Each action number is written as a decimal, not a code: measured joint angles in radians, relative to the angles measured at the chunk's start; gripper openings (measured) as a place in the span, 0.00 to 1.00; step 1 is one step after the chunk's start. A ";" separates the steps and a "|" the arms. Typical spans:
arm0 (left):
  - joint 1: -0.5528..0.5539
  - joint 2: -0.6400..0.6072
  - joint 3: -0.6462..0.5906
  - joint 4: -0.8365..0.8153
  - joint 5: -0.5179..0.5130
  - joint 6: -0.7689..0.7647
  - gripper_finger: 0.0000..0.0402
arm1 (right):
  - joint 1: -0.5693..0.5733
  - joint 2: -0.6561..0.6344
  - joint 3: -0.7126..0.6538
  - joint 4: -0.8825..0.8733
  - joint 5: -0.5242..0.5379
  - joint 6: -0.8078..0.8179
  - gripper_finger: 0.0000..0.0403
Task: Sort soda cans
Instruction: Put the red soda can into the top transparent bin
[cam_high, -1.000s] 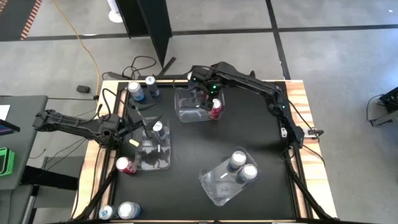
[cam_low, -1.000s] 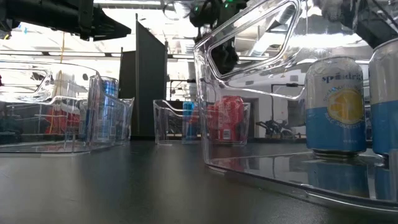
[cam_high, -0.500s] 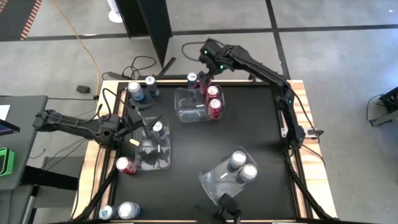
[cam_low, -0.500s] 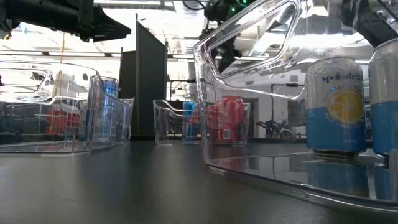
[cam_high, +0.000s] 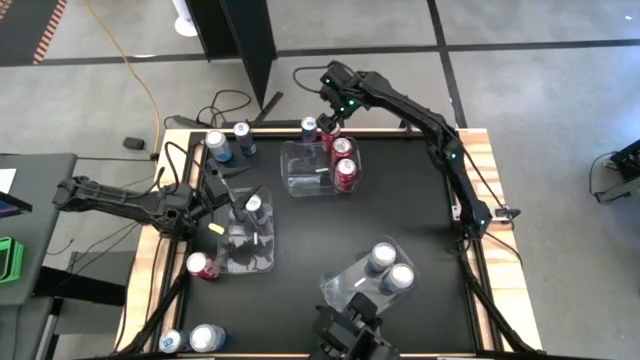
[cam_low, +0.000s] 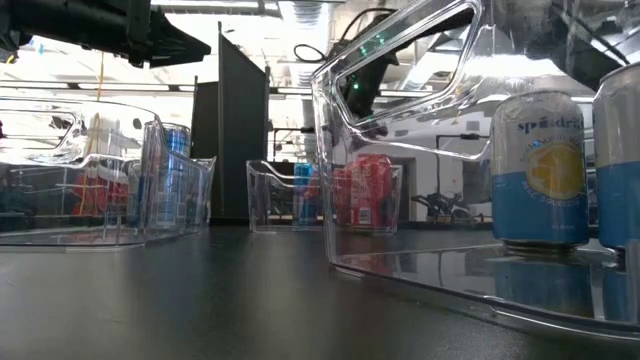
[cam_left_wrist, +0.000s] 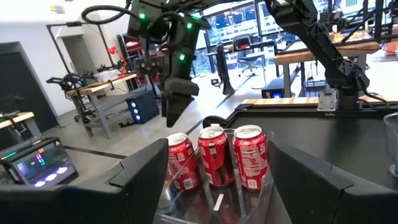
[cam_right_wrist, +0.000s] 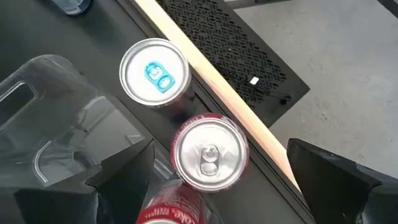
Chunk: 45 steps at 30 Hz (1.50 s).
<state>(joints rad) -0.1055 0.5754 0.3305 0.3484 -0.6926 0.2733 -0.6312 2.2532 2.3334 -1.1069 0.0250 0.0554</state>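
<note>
Right gripper (cam_high: 327, 118) hangs wide open and empty over the red cans (cam_high: 343, 160) in the upper-centre bin (cam_high: 300, 170); next likely the red can (cam_high: 309, 127) just outside; left gripper (cam_high: 232, 212) part-open, holding nothing visible.

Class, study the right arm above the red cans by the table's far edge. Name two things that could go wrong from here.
1. The right gripper, fingers open, hangs over a red can near the table's wooden edge; a nudge might send it off.
2. A blue-tabbed can stands close beside it, so the descending fingers could clip that instead.
</note>
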 joint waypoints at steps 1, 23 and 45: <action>0.000 0.000 0.000 0.000 0.000 0.000 0.67 | 0.000 0.009 0.001 0.000 0.000 -0.001 0.94; 0.003 0.000 0.000 -0.002 0.000 0.002 0.67 | -0.006 0.171 0.000 0.009 -0.037 -0.038 0.94; 0.032 0.000 0.000 -0.028 0.000 -0.005 0.67 | -0.012 0.167 0.001 0.017 -0.035 -0.037 0.73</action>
<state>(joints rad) -0.0730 0.5751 0.3305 0.3208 -0.6930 0.2680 -0.6435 2.4207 2.3344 -1.0895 -0.0099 0.0181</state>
